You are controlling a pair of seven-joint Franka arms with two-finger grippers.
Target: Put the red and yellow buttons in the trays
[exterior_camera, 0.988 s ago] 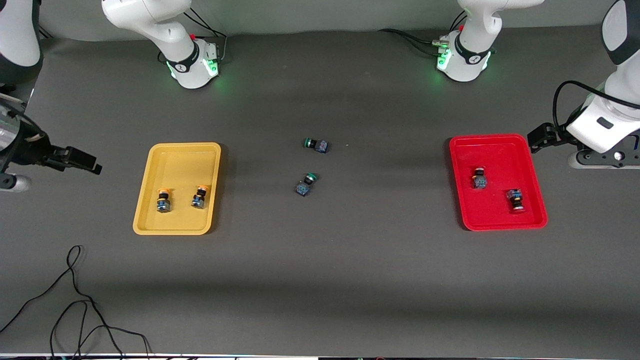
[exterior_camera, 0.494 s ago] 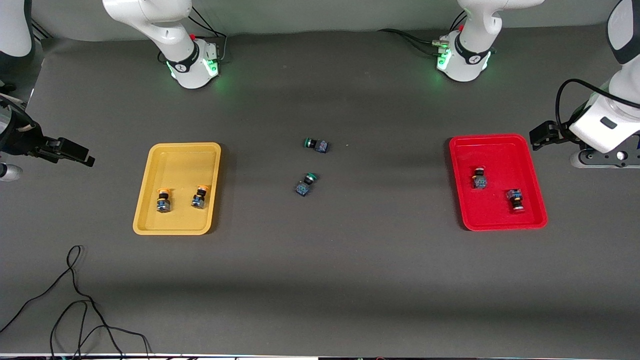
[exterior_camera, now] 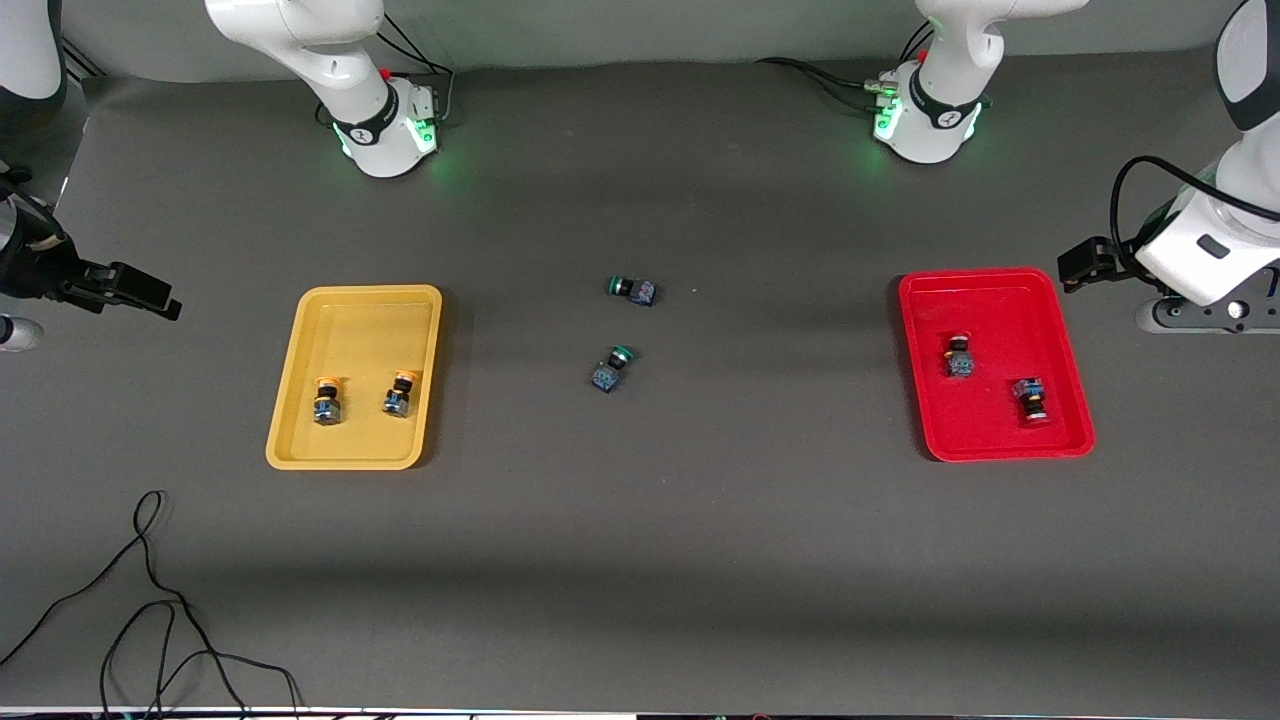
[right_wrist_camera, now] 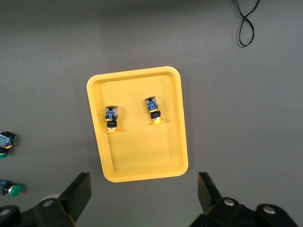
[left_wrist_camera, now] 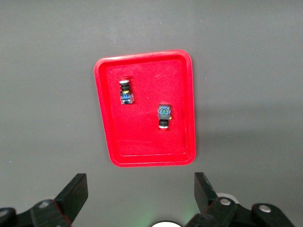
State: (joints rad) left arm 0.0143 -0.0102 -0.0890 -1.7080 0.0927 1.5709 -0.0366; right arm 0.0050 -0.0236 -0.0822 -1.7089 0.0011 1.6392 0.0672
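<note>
Two yellow-capped buttons [exterior_camera: 326, 399] [exterior_camera: 399, 393] lie in the yellow tray [exterior_camera: 365, 320] toward the right arm's end. Two red-capped buttons [exterior_camera: 959, 356] [exterior_camera: 1030, 398] lie in the red tray [exterior_camera: 990, 300] toward the left arm's end. My left gripper [left_wrist_camera: 140, 184] is open and empty, high above the table beside the red tray [left_wrist_camera: 147, 137]. My right gripper [right_wrist_camera: 144, 184] is open and empty, high beside the yellow tray [right_wrist_camera: 142, 151]. In the front view each hand sits at the table's end, the left [exterior_camera: 1200, 318] and the right [exterior_camera: 15, 335].
Two green-capped switches [exterior_camera: 633, 290] [exterior_camera: 612, 368] lie on the dark mat between the trays. A loose black cable [exterior_camera: 150, 600] curls on the mat near the front camera, at the right arm's end. The arm bases [exterior_camera: 385, 130] [exterior_camera: 930, 115] stand along the mat's edge farthest from the front camera.
My right hand has drawn away from the yellow tray toward the table's end. My left hand has shifted slightly. All buttons lie as before.
</note>
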